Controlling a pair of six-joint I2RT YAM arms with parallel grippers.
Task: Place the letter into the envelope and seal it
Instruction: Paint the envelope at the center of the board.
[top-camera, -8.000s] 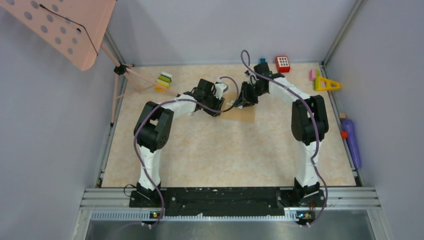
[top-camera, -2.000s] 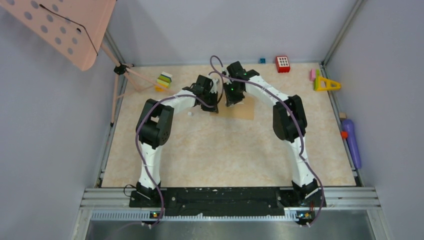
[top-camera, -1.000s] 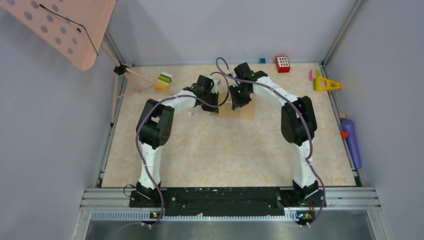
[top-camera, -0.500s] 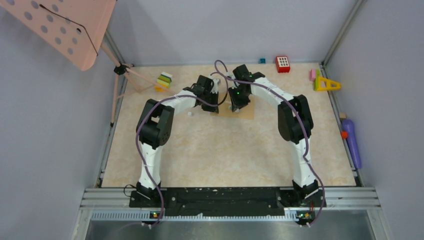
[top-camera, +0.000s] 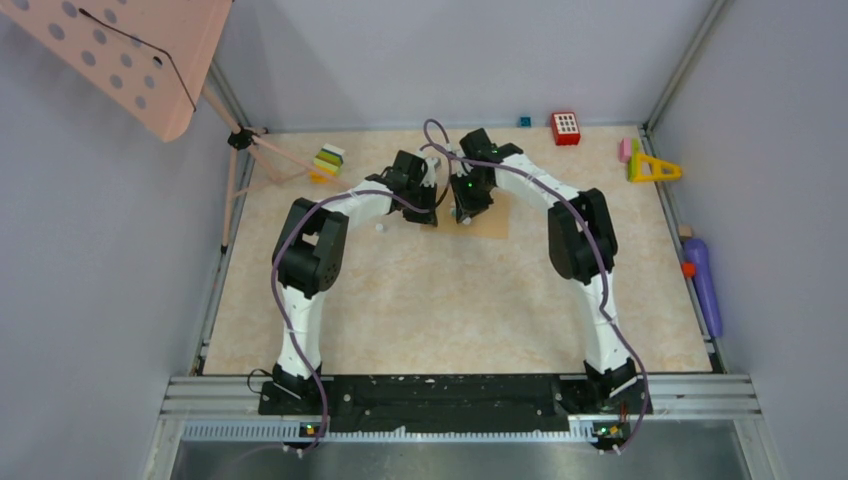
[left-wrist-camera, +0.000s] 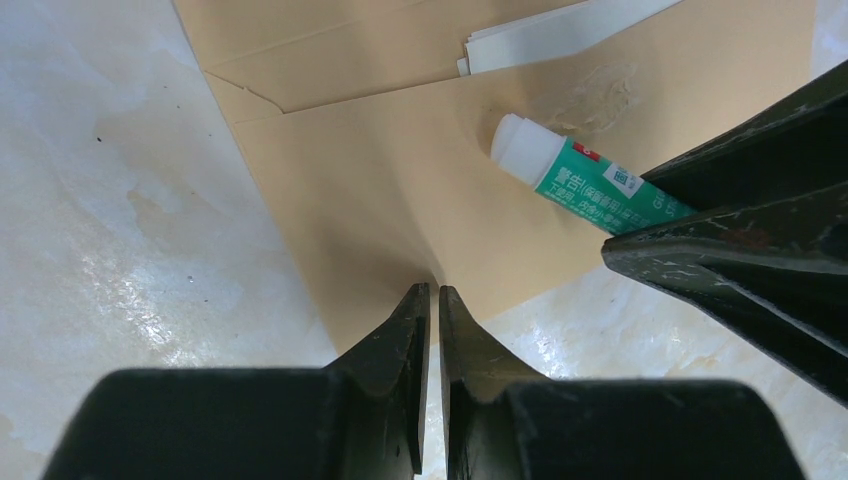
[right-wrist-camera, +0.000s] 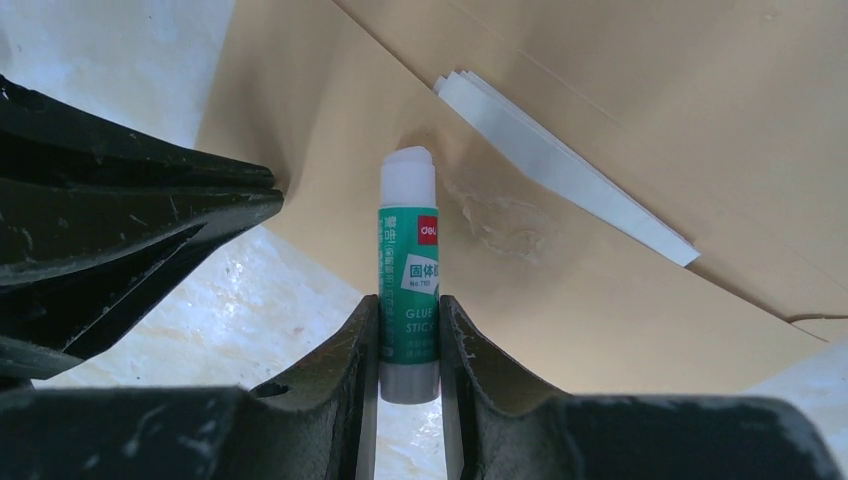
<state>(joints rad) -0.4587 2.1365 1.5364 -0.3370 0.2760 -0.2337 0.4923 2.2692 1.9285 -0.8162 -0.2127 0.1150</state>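
Gluing step, far-centre of the table (top-camera: 400, 300). My left claw (left-wrist-camera: 433, 292) pinches the flap (left-wrist-camera: 400, 200) edge of the envelope (left-wrist-camera: 300, 40). My right claw (right-wrist-camera: 408, 305) clamps a glue stick (right-wrist-camera: 408, 240) touching the flap. I should sweep lightly along its edges, avoiding the letter (right-wrist-camera: 560, 170).

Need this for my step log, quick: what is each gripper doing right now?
Left gripper: closed, pinching the outer flap edge of the envelope.
Right gripper: closed, holding the glue stick.
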